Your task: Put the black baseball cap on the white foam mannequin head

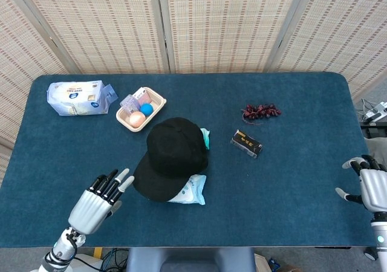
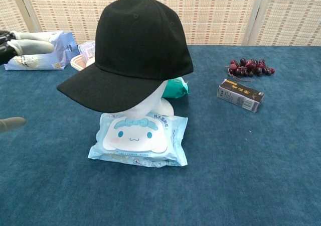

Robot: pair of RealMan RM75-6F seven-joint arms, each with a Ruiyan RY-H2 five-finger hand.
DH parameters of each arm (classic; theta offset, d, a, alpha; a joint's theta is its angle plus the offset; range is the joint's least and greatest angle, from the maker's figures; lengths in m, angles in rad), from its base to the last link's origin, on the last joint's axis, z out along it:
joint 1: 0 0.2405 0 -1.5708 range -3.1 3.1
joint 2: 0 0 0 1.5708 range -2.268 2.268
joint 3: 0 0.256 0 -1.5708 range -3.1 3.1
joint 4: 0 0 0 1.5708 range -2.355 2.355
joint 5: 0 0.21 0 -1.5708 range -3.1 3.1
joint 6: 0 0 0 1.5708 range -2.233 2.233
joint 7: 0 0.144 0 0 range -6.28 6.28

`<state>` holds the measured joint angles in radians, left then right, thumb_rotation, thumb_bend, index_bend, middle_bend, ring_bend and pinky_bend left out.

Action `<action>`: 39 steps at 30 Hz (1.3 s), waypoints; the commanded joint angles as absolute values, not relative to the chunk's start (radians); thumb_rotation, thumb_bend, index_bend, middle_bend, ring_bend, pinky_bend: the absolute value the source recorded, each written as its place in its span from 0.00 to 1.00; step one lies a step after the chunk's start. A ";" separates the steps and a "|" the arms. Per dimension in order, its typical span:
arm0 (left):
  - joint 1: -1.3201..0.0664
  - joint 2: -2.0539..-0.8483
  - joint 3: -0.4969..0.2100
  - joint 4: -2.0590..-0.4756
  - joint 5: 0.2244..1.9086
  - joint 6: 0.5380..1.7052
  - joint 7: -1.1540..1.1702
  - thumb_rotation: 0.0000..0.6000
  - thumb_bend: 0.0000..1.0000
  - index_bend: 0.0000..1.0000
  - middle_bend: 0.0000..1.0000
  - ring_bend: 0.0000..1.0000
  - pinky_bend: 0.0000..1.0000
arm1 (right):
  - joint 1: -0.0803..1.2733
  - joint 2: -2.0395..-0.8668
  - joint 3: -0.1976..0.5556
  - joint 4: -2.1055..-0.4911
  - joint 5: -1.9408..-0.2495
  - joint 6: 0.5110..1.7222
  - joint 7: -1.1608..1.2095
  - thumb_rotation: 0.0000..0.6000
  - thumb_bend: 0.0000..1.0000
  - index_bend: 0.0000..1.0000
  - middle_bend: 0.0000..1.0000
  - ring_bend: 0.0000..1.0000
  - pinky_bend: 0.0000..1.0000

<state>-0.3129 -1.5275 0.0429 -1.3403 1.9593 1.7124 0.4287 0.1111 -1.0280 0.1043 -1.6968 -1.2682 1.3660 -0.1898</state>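
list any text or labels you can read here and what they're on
None can be read.
Dark box: pale print on its side, too small.
Wet wipes pack: cartoon face and a small blue mark, lettering blurred.
Tissue pack: blue logo, unreadable.
Black baseball cap: no visible lettering.
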 commanded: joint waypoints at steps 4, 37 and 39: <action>-0.269 -1.498 0.039 -1.332 1.921 1.742 0.417 1.00 0.00 0.05 0.15 0.19 0.34 | 0.112 -1.031 0.104 -1.697 -1.266 1.366 -0.196 1.00 0.05 0.39 0.32 0.17 0.28; -0.112 -1.333 -0.050 -1.335 1.552 1.655 0.228 1.00 0.00 0.11 0.25 0.24 0.41 | 0.130 -1.056 0.098 -1.685 -1.245 1.340 -0.250 1.00 0.05 0.39 0.32 0.17 0.28; -0.110 -1.319 -0.058 -1.351 1.538 1.647 0.228 1.00 0.00 0.12 0.25 0.24 0.42 | 0.131 -1.058 0.097 -1.684 -1.244 1.337 -0.255 1.00 0.05 0.39 0.32 0.17 0.28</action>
<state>-0.1144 -1.3297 -0.0510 -1.3396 1.5494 1.6566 0.2331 0.1309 -1.0575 0.0974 -1.6842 -1.2447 1.3376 -0.2546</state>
